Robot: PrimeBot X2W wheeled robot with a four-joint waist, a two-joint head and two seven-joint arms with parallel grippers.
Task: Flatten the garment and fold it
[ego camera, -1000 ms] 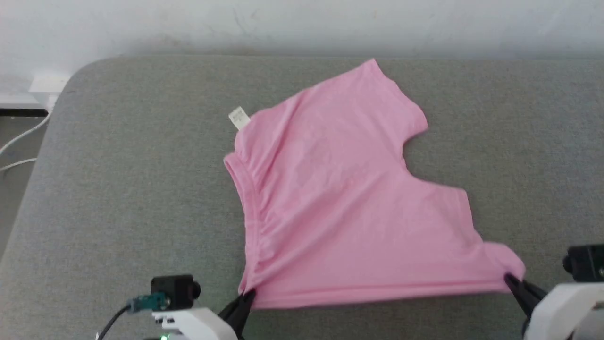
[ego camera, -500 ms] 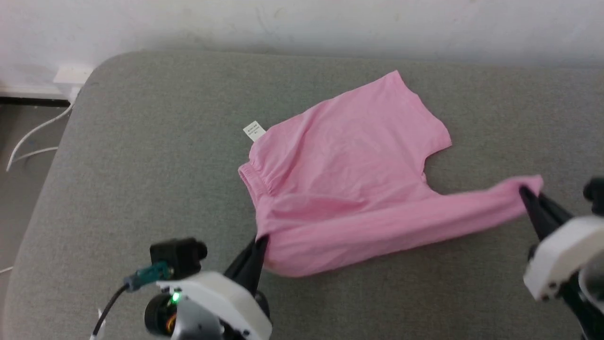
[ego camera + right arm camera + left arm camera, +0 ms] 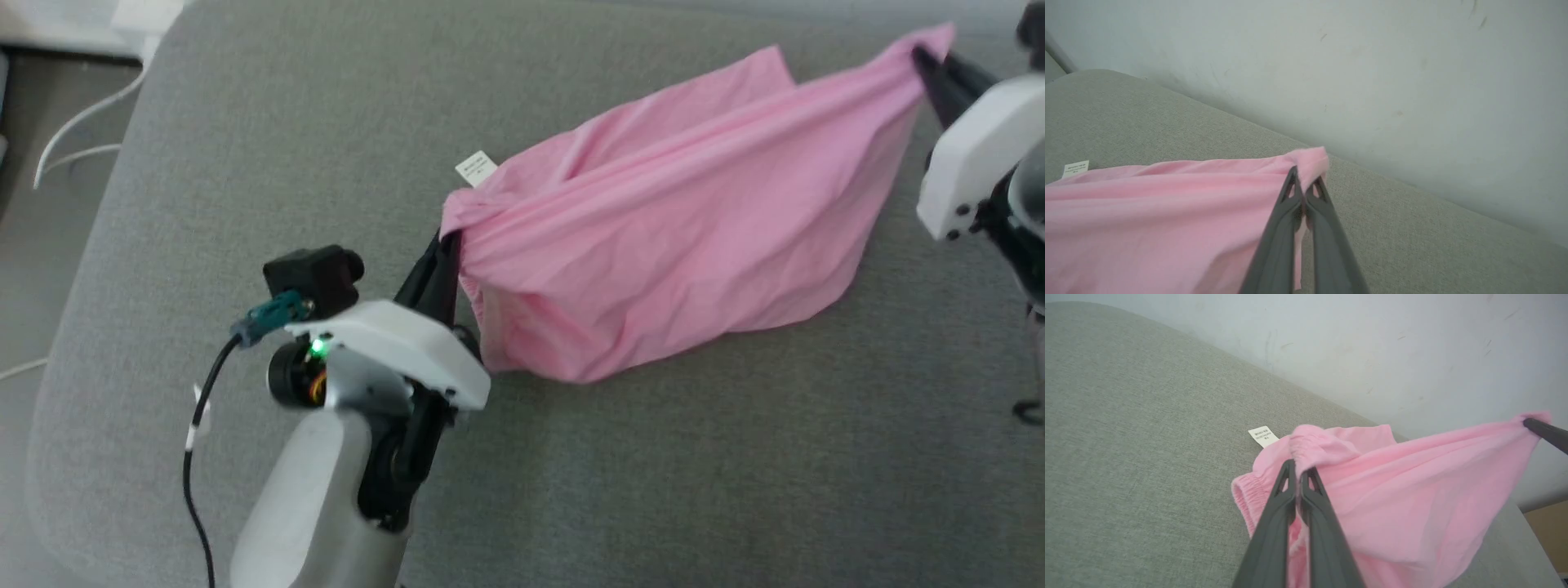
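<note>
Fold-over step, judged about midway. Left gripper (image 3: pixel 447 241) is clamped shut on the garment (image 3: pixel 669 245) at its waistband (image 3: pixel 1245 494), and right gripper (image 3: pixel 918 54) is pinched tight on an opposite corner. The cloth is lifted between them as a taut ridge, its lower part draped on the grey cushion (image 3: pixel 245 163). To do it well, carry both corners level at a matched pace, hold tension along the top edge, and lay it square over the resting layer before release. The fabric is thin, pink and softly creased, with a gathered elastic band and a small white label (image 3: pixel 476 169) poking out. The cushion is coarse-woven with a rounded corner.
</note>
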